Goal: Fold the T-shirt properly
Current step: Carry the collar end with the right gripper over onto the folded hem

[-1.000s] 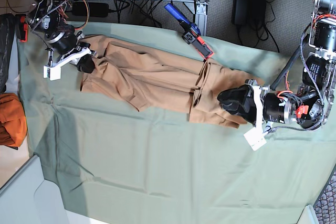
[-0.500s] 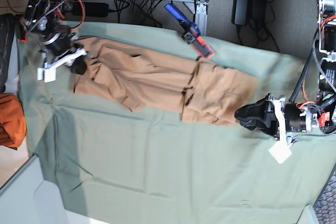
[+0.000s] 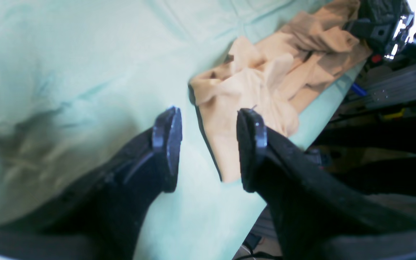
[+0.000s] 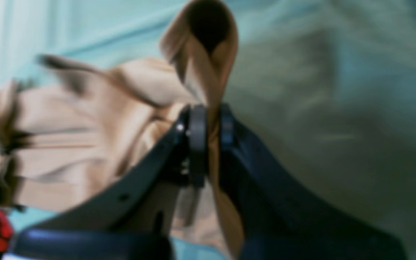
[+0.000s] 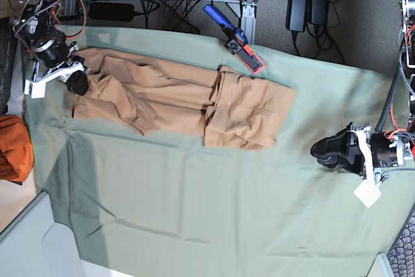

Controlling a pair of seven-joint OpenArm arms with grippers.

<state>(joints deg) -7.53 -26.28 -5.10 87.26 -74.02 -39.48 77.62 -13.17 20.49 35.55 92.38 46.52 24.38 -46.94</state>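
Base view shows the tan T-shirt (image 5: 181,98) lying as a long, rumpled band across the upper part of the sage-green cloth (image 5: 194,205), running from the upper left toward the centre. At the far upper left the right gripper (image 5: 76,82) is pinched closed on the shirt's end; its wrist view confirms a loop of tan fabric clamped between the pads. At the right edge the left gripper (image 5: 324,148) hovers with jaws apart and nothing in them, well clear of the shirt's nearer end.

To my eye the step is a lengthwise stretch, and it would go best if the held end were drawn level and slowly, since only a narrow pinch holds it, and the bunched ridges near the middle need smoothing before any fold.

A blue-and-red tool (image 5: 235,38) lies just beside the shirt's upper edge and could snag it. An orange cloth bundle (image 5: 14,148) sits off the left edge, apart.
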